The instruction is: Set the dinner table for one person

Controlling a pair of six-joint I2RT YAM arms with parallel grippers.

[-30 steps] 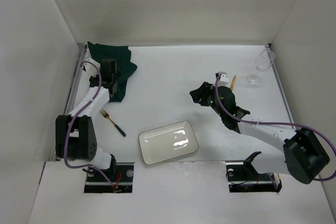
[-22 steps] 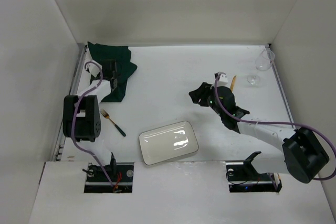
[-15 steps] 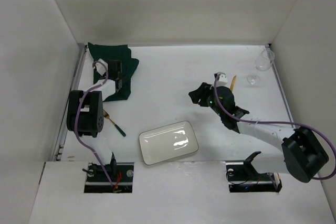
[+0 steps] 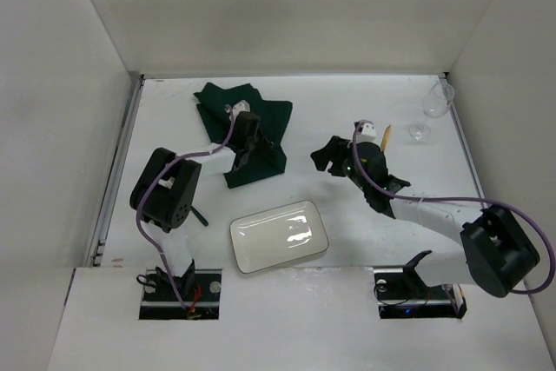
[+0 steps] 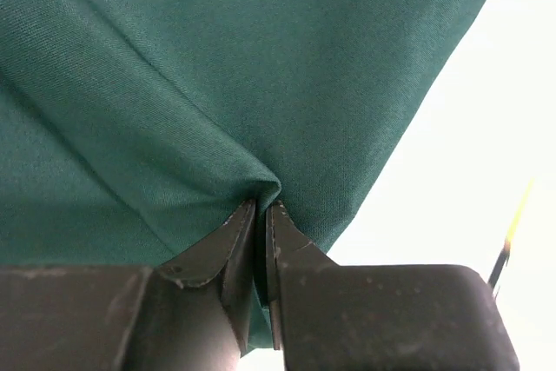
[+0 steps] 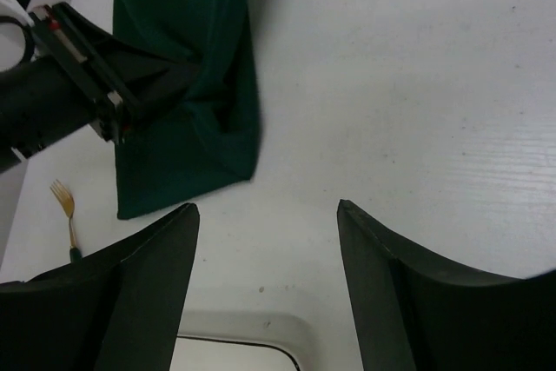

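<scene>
The white dinner table (image 4: 347, 102) carries a dark green cloth (image 4: 234, 106), bunched in its back middle. My left gripper (image 4: 252, 147) is shut on a pinched fold of that cloth (image 5: 217, 84), the jaws closed tight at the crease (image 5: 263, 204). A white rectangular plate (image 4: 278, 236) lies near the front centre. My right gripper (image 4: 324, 158) hovers open over bare table right of the cloth, nothing between its fingers (image 6: 265, 210). Its wrist view shows the cloth (image 6: 191, 84), the left gripper on it, and the plate's rim (image 6: 234, 332).
A gold fork (image 6: 65, 206) with a dark handle (image 4: 201, 216) lies left of the plate, partly under the left arm. A wine glass (image 4: 432, 103) stands at the back right, with a gold-bladed knife (image 4: 387, 134) near it. Metal rails edge the table's sides.
My left gripper closed on the green cloth and dragged it from the back left corner towards the table's middle. My right gripper's jaws opened wider; that arm barely moved.
</scene>
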